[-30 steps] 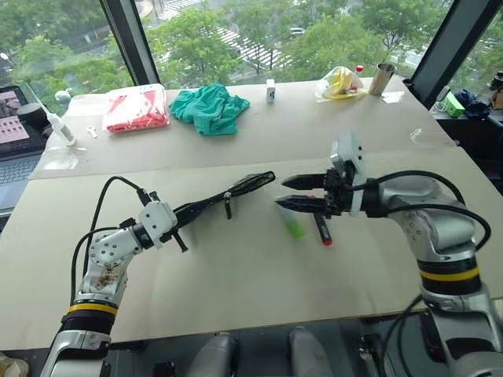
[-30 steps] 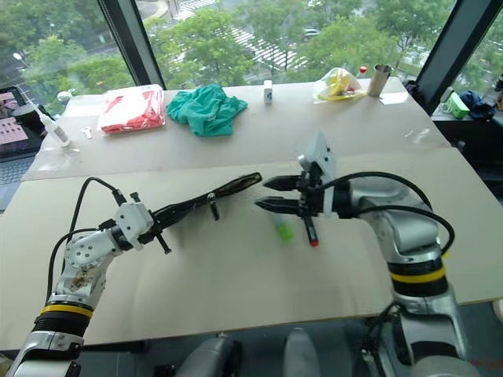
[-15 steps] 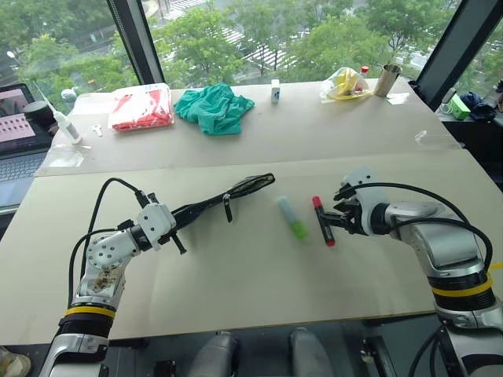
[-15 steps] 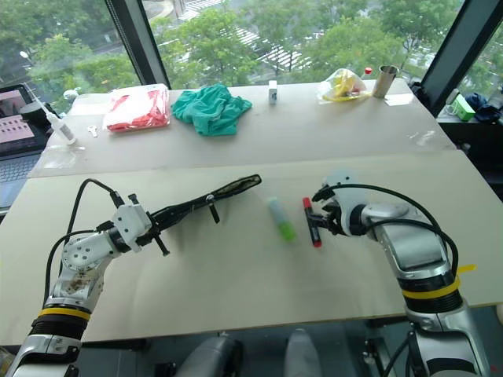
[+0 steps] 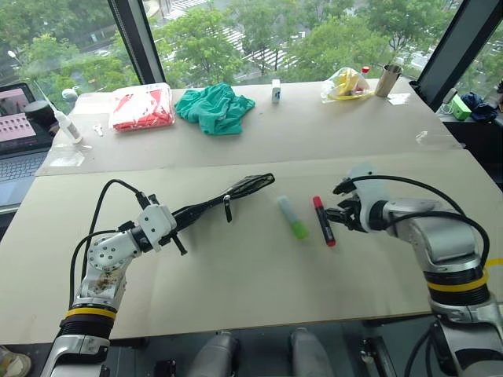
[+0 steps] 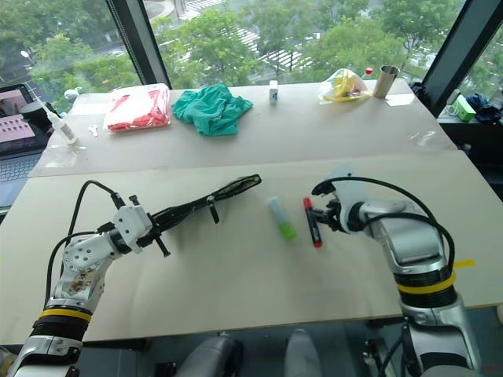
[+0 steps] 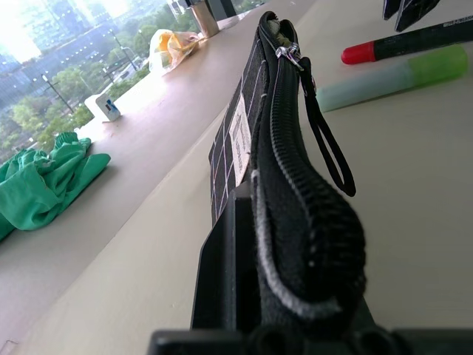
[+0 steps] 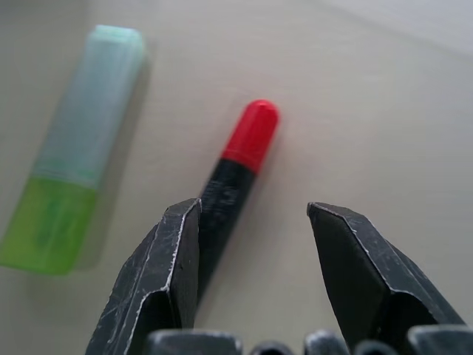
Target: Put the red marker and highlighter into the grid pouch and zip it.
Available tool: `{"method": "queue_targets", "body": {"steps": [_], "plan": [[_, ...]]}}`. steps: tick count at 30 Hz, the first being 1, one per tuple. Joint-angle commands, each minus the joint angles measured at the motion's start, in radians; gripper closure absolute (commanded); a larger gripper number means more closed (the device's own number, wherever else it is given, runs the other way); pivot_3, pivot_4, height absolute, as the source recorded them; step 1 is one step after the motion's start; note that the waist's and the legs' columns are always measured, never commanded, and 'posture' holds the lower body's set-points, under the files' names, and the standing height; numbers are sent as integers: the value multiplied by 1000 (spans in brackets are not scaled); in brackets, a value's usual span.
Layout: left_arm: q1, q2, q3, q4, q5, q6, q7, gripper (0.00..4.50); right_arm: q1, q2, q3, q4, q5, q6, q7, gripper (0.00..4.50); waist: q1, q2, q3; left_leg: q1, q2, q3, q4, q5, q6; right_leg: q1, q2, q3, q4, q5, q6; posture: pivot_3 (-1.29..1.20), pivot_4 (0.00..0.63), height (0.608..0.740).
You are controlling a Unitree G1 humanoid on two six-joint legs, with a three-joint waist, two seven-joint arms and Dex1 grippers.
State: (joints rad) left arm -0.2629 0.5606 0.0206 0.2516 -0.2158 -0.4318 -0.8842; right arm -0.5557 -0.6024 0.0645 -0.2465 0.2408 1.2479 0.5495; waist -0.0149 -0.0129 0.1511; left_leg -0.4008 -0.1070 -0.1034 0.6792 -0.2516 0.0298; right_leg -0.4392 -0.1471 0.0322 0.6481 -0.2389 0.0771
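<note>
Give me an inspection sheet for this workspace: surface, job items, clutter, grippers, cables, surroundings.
Surface: pale tabletop, two boards.
Job's things: grid pouch held edge-up off the table; highlighter and red marker side by side on the table, apart.
Clutter: green cloth, red-and-white packet, yellow bag, metal cup.
Grippers: left gripper shut on the pouch; right gripper open by the marker.
Cables: black cable looped at the left arm.
Surroundings: windows, trees; laptop.

The left gripper [image 6: 161, 222] held the grid pouch [image 6: 206, 203] clamped by one end, lifted above the tabletop [image 6: 236, 290]. The highlighter [image 6: 280, 218] and the red marker [image 6: 312, 221] lay side by side near the tabletop's middle. The right gripper [image 6: 328, 217] hovered just beside the marker, its fingers parted.
</note>
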Motion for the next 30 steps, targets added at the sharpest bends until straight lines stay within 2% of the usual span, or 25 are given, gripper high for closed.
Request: {"method": "queue_targets", "body": {"steps": [1, 13, 16, 20, 22, 24, 27, 30], "plan": [[4, 2, 17, -28, -7, -1, 9, 4500, -21, 3, -27, -25, 10, 15, -22, 1912, 0, 0, 0, 0, 0, 0, 0, 0, 0, 0, 0, 0, 0, 0, 0, 0, 150, 740], [5, 2, 16, -32, -7, -5, 12, 4500, 66, 0, 81, -39, -26, -5, -80, 1912, 0, 0, 0, 1, 0, 0, 0, 0, 0, 1, 0, 0, 0, 0, 0, 0, 150, 740], [5, 10, 12, -36, -9, -9, -4, 4500, 98, -4, 102, -27, -41, -31, -87, 2592, 1, -2, -1, 2, 0, 0, 0, 0, 0, 2, 0, 0, 0, 0, 0, 0, 150, 740], [13, 31, 5, -41, -14, -15, -46, 4500, 115, -5, 107, -24, -37, -69, -74, 3926, 2, -9, -6, 3, 0, 0, 0, 0, 0, 3, 0, -1, 0, 0, 0, 0, 150, 740], [14, 39, 9, -36, -18, -16, -61, 4500, 106, -14, 112, -21, -44, -93, -69, 4003, 2, -10, -7, 5, 0, 0, 0, -3, 4, 5, 0, -1, 0, 0, 0, 0, 150, 740], [11, 48, 13, -27, -22, -15, -76, 4500, 80, -12, 102, -5, -58, -162, -74, 4005, 2, -10, -7, 5, 0, 0, 0, -4, 7, 5, 0, -1, 0, 0, 0, 0, 150, 740], [5, 54, 12, -19, -23, -12, -91, 4500, 7, -73, 146, 1, -159, -458, -50, 4005, 1, -10, -7, 6, 0, 0, 0, -4, 7, 5, 0, -1, -1, 0, 0, 0, 150, 740], [-1, 47, 10, -18, -22, -8, -94, 4500, -53, -113, 135, -59, -149, -686, 63, 4005, -1, -9, -6, 2, 0, 1, 0, -3, 4, 0, 0, 0, 0, 0, 0, 0, 150, 740]]}}
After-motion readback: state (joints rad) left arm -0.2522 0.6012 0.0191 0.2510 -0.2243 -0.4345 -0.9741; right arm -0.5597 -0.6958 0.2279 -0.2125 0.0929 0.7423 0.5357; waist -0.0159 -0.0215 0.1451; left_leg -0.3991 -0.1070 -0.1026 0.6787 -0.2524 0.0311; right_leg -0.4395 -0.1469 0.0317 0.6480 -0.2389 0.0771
